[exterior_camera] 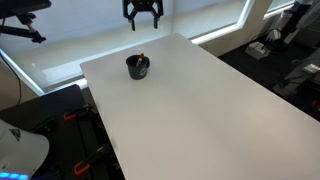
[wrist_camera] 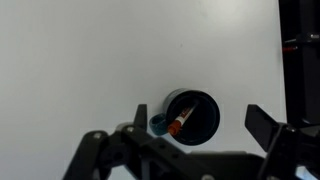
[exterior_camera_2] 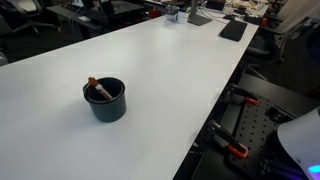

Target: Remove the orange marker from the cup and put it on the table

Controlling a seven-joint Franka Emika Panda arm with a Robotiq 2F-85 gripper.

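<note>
The black cup (exterior_camera: 138,67) stands on the white table (exterior_camera: 210,110), toward its far end. The orange marker (exterior_camera: 143,58) leans inside it with its orange end poking above the rim. Both also show in an exterior view: cup (exterior_camera_2: 105,102), marker (exterior_camera_2: 98,88). My gripper (exterior_camera: 141,10) hangs open and empty, well above and behind the cup. In the wrist view the cup (wrist_camera: 197,113) and marker (wrist_camera: 178,122) lie far below, between my open fingers (wrist_camera: 195,112). A small bluish handle (wrist_camera: 157,125) sits against the cup's rim.
The table edge (exterior_camera_2: 215,110) drops off near black clamps with orange handles (exterior_camera_2: 235,150). Dark flat items (exterior_camera_2: 232,30) lie at the table's far end. Chairs and equipment (exterior_camera: 290,45) stand beyond the table.
</note>
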